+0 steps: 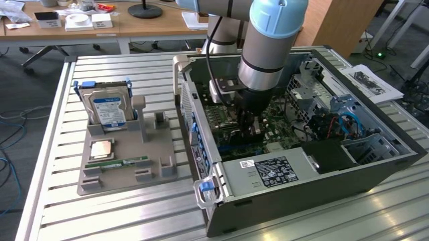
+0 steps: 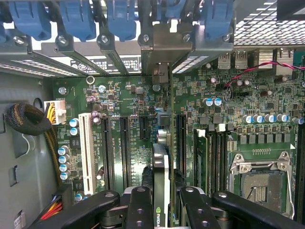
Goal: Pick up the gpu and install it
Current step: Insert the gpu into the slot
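While the pincer (image 2: pixel 162 200) pinches the gpu (image 2: pixel 161 167) edge-on above the motherboard (image 2: pixel 128 100), mid-frame, seating remains unfinished.

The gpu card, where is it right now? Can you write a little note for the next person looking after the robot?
Gripper: shut on the gpu, held edge-on between the fingers.
Gpu: inside the open computer case, just above the green motherboard, its metal bracket end toward the rear slot openings. I cannot tell whether it is seated in a slot yet.
Holder tray on the table beside the case: the hard drive and the memory stick sit there.
Done: gpu picked up and carried into the case.
Left: getting it fully into the slot and letting go.
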`<state>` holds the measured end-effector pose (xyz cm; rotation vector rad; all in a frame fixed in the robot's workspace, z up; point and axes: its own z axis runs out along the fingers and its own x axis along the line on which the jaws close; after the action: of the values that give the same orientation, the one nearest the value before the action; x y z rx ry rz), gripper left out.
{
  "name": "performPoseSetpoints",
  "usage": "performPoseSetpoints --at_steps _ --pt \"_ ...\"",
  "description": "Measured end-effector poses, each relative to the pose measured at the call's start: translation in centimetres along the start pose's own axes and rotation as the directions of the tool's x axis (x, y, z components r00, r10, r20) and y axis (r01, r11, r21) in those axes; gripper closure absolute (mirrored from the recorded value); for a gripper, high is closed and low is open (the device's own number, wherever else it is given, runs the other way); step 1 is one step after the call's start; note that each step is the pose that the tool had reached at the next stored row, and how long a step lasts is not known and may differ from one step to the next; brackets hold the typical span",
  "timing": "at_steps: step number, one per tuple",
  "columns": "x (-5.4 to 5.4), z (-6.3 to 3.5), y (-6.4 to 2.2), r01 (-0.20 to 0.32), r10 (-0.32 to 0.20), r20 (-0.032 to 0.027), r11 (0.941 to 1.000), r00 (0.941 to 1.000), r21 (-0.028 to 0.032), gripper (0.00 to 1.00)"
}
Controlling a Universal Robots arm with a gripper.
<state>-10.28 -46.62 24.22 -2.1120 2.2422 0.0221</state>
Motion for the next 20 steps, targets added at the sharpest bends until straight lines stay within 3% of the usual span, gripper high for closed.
performPoseSetpoints --at_steps 20 --pt "0.0 0.06 0.0 0.0 0.0 -0.0001 1.0 1.0 -0.0001 0.73"
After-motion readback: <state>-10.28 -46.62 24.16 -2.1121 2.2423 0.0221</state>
